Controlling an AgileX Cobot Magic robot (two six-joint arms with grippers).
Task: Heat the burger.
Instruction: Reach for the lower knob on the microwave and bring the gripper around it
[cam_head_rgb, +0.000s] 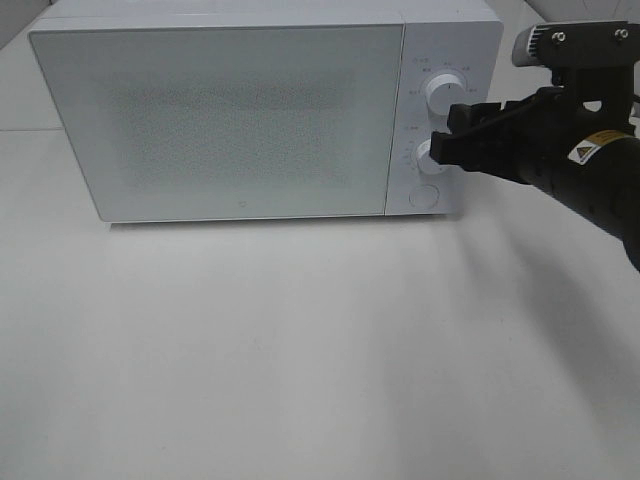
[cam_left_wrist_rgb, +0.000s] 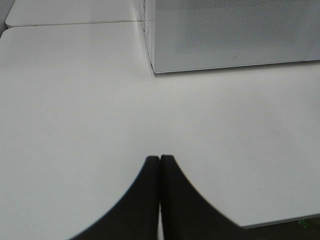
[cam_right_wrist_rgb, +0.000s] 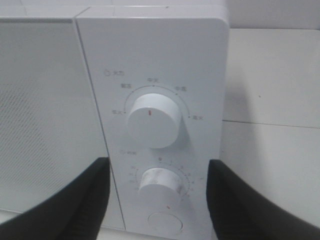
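R gripper (cam_right_wrist_rgb: 157, 165) is wide open, its fingers either side of the lower dial (cam_right_wrist_rgb: 159, 182) on the microwave (cam_head_rgb: 220, 110), gripping nothing. L gripper (cam_left_wrist_rgb: 160, 159) is closed & empty over the table (cam_head_rgb: 300, 350). Microwave sits toward the table's back edge w/ door shut; burger not visible in any view.

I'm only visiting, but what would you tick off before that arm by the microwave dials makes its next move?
1. Microwave door closed: ok.
2. Burger inside: cannot tell; the frosted door hides the inside, and no burger shows anywhere.
3. Right gripper open: ok, jaws stand wide.
4. Right gripper lined up on the lower knob: ok, one finger on each side, neither touching it.
5. Left gripper out of the way: ok, shut, over the bare table near the microwave's front corner.
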